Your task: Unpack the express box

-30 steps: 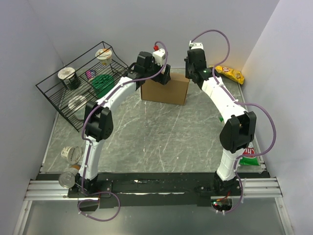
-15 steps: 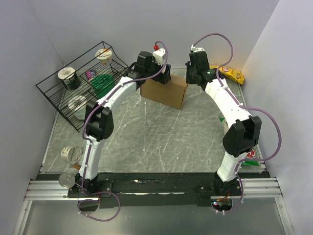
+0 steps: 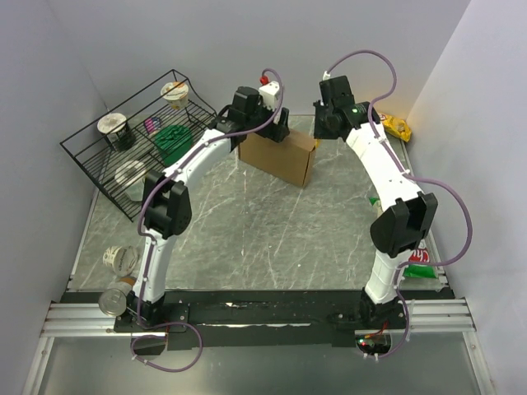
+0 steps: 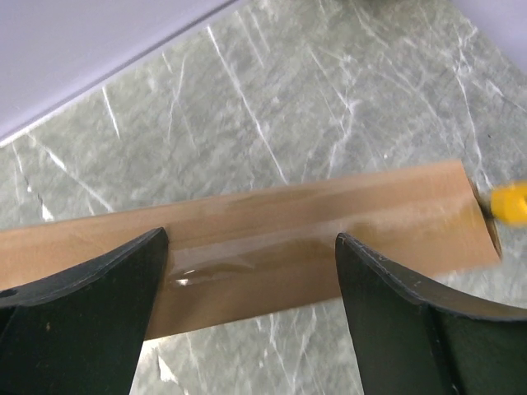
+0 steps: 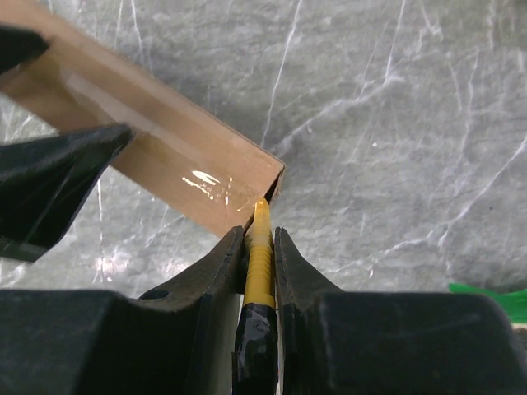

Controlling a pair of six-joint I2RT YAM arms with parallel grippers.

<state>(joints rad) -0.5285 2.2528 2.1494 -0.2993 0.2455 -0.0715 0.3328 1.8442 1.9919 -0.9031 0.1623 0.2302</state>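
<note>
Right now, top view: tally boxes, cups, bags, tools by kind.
Plain brown cardboard box: 1
Round cups or cans, three in black wire rack, two beside left arm: 5
Crinkly snack bags: 2
Yellow-handled tool in right hand: 1
Total: 9

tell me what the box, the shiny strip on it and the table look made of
Box: plain brown cardboard, matte, with a sharp folded edge. Strip: likely clear packing tape, since it glints and the brown shows through. Table: grey stone-look top with white veins, slightly glossy; real marble or a printed laminate, I cannot tell.
</note>
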